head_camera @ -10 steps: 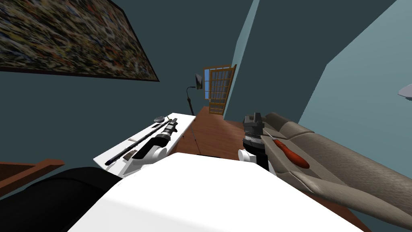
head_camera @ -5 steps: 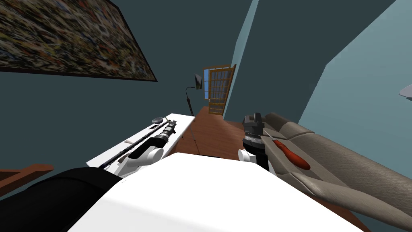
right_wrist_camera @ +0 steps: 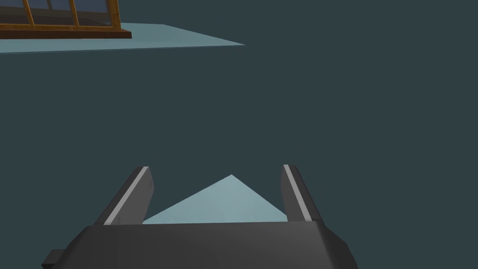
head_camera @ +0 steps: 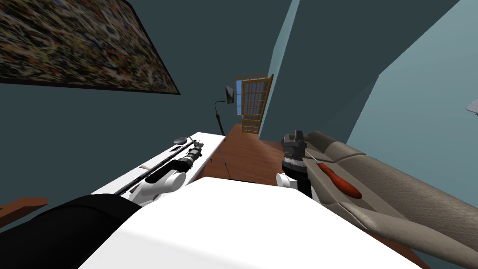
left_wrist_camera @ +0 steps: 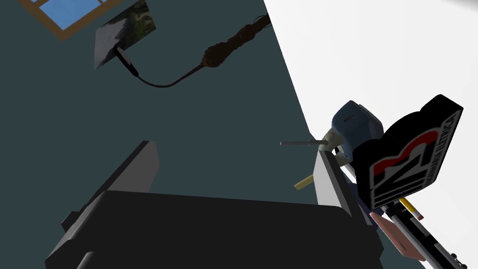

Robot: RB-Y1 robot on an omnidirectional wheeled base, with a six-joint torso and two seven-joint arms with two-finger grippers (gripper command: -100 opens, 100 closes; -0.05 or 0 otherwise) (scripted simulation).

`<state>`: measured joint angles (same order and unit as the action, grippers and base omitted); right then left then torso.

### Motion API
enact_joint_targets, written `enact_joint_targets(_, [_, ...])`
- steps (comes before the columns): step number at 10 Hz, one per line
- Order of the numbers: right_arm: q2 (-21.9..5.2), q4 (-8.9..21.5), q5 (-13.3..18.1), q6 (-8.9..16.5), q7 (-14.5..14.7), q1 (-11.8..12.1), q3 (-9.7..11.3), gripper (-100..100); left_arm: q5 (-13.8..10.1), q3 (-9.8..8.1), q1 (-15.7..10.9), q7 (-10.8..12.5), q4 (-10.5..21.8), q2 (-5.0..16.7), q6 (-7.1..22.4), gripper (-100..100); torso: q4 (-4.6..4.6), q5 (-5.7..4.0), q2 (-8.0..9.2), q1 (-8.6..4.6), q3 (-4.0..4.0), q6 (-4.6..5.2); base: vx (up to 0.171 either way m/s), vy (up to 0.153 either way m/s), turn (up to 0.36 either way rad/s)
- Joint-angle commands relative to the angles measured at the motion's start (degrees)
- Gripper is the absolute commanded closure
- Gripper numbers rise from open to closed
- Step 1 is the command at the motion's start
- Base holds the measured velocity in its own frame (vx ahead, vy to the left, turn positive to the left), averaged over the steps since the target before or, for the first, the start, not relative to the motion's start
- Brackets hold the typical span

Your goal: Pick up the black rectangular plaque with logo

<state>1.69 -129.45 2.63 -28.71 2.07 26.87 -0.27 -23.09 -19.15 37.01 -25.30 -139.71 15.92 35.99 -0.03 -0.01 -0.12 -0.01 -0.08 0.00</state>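
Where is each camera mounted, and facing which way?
Head: on the head, down and forward over the white table and sofa; left arm and right arm show.
Left wrist: on the left hand, along the open left gripper, past the black plaque beside one finger.
Right wrist: on the right hand, along the open right gripper.
Shared: head and left wrist show the table and floor lamp.

Left gripper point(left_wrist_camera: 235, 149): fingers spread, gap between them free, mostly dark wall behind, with a thin grey rod and a yellow stick end showing beside one finger. Black plaque point(left_wrist_camera: 411, 159) stands on edge just outside one finger point(left_wrist_camera: 330, 180), not in gap. Blue-grey tool point(left_wrist_camera: 355, 125) sits close behind plaque. Pencil point(left_wrist_camera: 304, 183), long dark rod point(left_wrist_camera: 422, 236) and pink block point(left_wrist_camera: 397, 233) crowd plaque base. White desk point(left_wrist_camera: 373, 56) beyond plaque gives passing room.
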Motion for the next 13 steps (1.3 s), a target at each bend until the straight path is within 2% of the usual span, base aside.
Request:
enact_joint_targets(1, [0.0, 0.0, 0.0, 0.0, 0.0, 0.0, 0.0, 0, -2.2, -1.6, 0.6, -0.5, 0.1, 1.0, 2.9, -100, 0.0, 0.0, 0.0, 0.0, 0.0, 0.0, 0.046, -0.002, -0.015])
enact_joint_targets(2, [0.0, 0.0, 0.0, 0.0, 0.0, 0.0, 0.0, 0, -2.2, -1.6, 0.6, -0.5, 0.1, 1.0, 4.7, -100, 0.0, 0.0, -0.04, 0.01, -0.02, 0.0, 0.051, -0.006, -0.009])
enact_joint_targets(3, [0.0, 0.0, 0.0, 0.0, 0.0, 0.0, 0.0, 0, -4.3, -3.11, 1.1, -0.9, 0.4, 2.1, 6.4, -100, -0.01, 0.0, -0.04, 0.0, -0.02, -0.01, 0.069, -0.011, -0.009])
enact_joint_targets(4, [0.0, 0.0, 0.0, 0.0, 0.0, 0.0, 0.0, 0, -4.3, -3.11, 1.1, -0.9, 0.4, 2.1, 8.3, -100, -0.02, 0.0, -0.11, 0.0, -0.05, 0.0, 0.066, -0.004, -0.002])
enact_joint_targets(5, [0.0, 0.0, 0.0, 0.0, 0.0, 0.0, 0.0, 0, -6.4, -4.6, 1.6, -1.2, 0.8, 3.3, 10.3, -100, -0.02, 0.0, -0.12, 0.01, -0.06, 0.0, 0.075, -0.003, -0.012])
enact_joint_targets(7, [0.0, 0.0, 0.0, 0.0, 0.0, 0.0, 0.0, 0, -6.4, -4.6, 1.6, -1.2, 0.8, 3.3, 12.7, -100, -0.03, 0.0, -0.12, 0.0, -0.07, 0.0, 0.047, -0.005, 0.0])
enact_joint_targets(8, [0.0, 0.0, 0.0, 0.0, 0.0, 0.0, 0.0, 0, -8.6, -6.04, 2.1, -1.4, 1.2, 4.7, 14.8, -100, -0.01, 0.0, -0.02, 0.01, -0.01, 0.0, 0.052, -0.001, -0.009])
enact_joint_targets(9, [0.0, 0.0, 0.0, 0.0, 0.0, 0.0, 0.0, 0, -8.6, -6.04, 2.1, -1.4, 1.2, 4.7, 16.4, -100, -0.01, 0.0, -0.05, 0.03, -0.02, 0.0, 0.056, -0.001, -0.002])
enact_joint_targets(10, [0.0, 0.0, 0.0, 0.0, 0.0, 0.0, 0.0, 0, -10.7, -7.45, 2.6, -1.5, 1.7, 6.2, 18.3, -100, -0.01, 0.01, -0.07, 0.02, -0.04, 0.0, 0.076, 0.0, -0.006])
enact_joint_targets(11, [0.0, 0.0, 0.0, 0.0, 0.0, 0.0, 0.0, 0, -10.7, -7.45, 2.6, -1.5, 1.7, 6.2, 20.1, -100, -0.02, 0.01, -0.13, 0.03, -0.07, 0.0, 0.071, 0.005, 0.0])
enact_joint_targets(12, [0.0, 0.0, 0.0, 0.0, 0.0, 0.0, 0.0, 0, -12.8, -8.82, 3.1, -1.5, 2.3, 7.8, 21.8, -100, -0.03, 0.01, -0.13, 0.04, -0.08, 0.0, 0.084, 0.014, -0.002])
enact_joint_targets(13, [0.0, 0.0, 0.0, 0.0, 0.0, 0.0, 0.0, 0, -12.8, -8.82, 3.1, -1.5, 2.3, 7.8, 23.4, -100, -0.03, 0.02, -0.17, 0.08, -0.09, 0.0, 0.07, 0.012, -0.001])
